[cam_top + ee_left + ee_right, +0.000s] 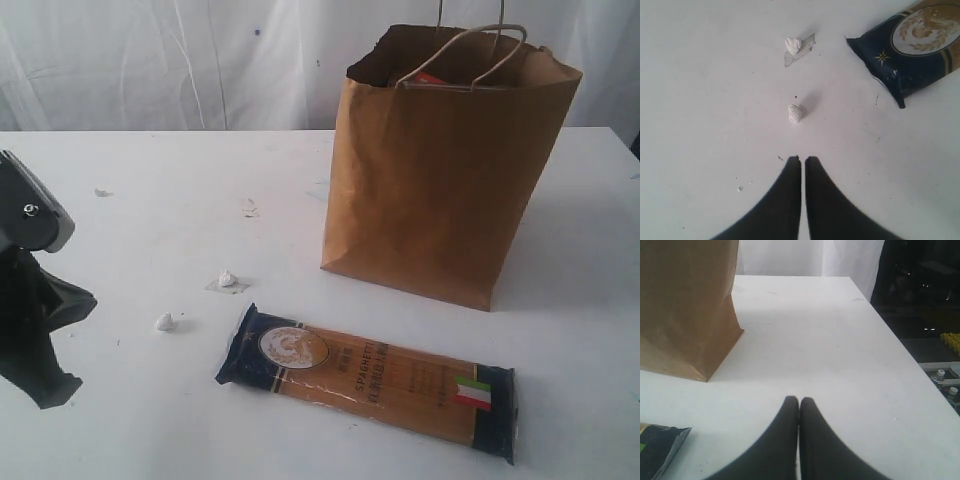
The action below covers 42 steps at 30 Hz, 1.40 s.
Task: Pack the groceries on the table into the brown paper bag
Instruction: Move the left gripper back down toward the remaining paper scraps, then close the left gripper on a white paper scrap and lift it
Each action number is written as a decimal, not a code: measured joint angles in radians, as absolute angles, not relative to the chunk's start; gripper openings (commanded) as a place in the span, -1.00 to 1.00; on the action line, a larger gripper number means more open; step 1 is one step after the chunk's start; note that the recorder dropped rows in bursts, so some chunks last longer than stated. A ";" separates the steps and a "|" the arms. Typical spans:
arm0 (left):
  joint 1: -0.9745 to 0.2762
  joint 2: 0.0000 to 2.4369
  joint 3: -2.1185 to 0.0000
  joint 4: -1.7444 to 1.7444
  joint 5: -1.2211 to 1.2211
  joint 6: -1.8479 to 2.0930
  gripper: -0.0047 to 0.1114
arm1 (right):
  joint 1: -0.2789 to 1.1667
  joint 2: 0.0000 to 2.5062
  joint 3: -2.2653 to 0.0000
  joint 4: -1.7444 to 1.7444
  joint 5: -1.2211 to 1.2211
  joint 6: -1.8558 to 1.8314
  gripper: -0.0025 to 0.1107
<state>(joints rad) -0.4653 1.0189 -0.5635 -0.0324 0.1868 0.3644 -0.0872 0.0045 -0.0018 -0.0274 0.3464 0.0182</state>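
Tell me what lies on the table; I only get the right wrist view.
Observer: One spaghetti pack lies flat on the table, in front of the bag.
Operator: Report the bag's top.
Observer: It is open, with both handles up. Something red shows just inside the rim.
Operator: Check the left arm.
Observer: The left gripper has its jaws slightly open and empty. It is over bare table near two white lumps, apart from the pack.
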 measured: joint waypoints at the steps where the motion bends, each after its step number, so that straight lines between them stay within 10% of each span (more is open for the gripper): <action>1: -0.465 1.019 -0.564 -0.032 0.187 0.367 -0.41 | -0.087 0.004 -0.002 -0.027 0.346 0.018 -0.96; 7: -0.465 1.029 -0.562 -0.032 0.158 0.371 -0.05 | -0.087 0.004 -0.002 -0.027 0.346 0.018 -0.96; 16: -0.465 1.038 -0.562 -0.036 0.055 0.149 -0.08 | -0.087 0.004 -0.002 -0.027 0.346 0.018 -0.96; 24: -0.465 1.178 -0.727 -0.034 0.513 0.121 -0.42 | -0.087 0.004 -0.002 -0.027 0.346 0.018 -0.96; 42: -0.465 1.531 -0.941 -0.191 0.575 0.203 -0.09 | -0.087 0.004 -0.002 -0.027 0.346 0.018 -0.96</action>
<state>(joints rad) -0.4653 1.5309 -0.9414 -0.1905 0.5745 0.2032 -0.0872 0.0045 -0.0018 -0.0274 0.3464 0.0182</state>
